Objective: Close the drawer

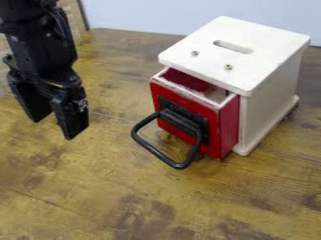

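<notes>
1. The red drawer (191,117) sits part-way out of the cream box (251,75) at the right of the wooden table (100,197), a strip of its pale inner rim showing between the red front and the box face.
2. The drawer's front faces left and toward the camera, tilted a little off the box's own line.
3. A black loop handle (163,142) hangs from the front, its far end resting on or just above the table; the angle makes it hard to say which.
4. A slot (231,45) and two small screws mark the box top, behind the drawer.
5. The black gripper (48,111) hangs well to the left of the drawer, clear of the handle and touching nothing.
6. Its two fingers (73,117) point downward with an empty gap between them, the claw spread moderately wide and holding nothing.
7. The arm rises out of frame at upper left, farther from the drawer than the gripper tip.
</notes>
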{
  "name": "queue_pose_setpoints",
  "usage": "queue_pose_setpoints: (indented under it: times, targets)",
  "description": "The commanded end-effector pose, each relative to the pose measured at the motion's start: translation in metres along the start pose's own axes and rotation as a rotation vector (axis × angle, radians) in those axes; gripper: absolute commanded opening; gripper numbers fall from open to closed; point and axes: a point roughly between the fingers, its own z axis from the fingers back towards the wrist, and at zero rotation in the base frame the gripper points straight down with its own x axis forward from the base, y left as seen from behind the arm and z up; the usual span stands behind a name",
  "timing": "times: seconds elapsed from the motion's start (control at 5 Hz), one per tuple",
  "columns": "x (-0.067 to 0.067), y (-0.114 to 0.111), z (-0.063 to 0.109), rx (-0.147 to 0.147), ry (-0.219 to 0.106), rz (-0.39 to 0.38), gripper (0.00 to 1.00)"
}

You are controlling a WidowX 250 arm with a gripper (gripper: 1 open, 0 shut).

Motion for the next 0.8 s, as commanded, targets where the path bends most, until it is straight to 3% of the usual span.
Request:
queue_pose_setpoints:
  times: [0.0,0.2,0.4,0.6]
  targets:
    - [0.005,0.002,0.012,0.007,-0.066,-0.034,1.00]
    - [0.001,-0.002,-0.001,0.002,-0.059,-0.006,1.00]
    - [0.011,-0.011,-0.016,0.006,-0.089,0.040,1.00]
    - [0.018,-0.019,-0.022,-0.008,-0.125,0.024,1.00]
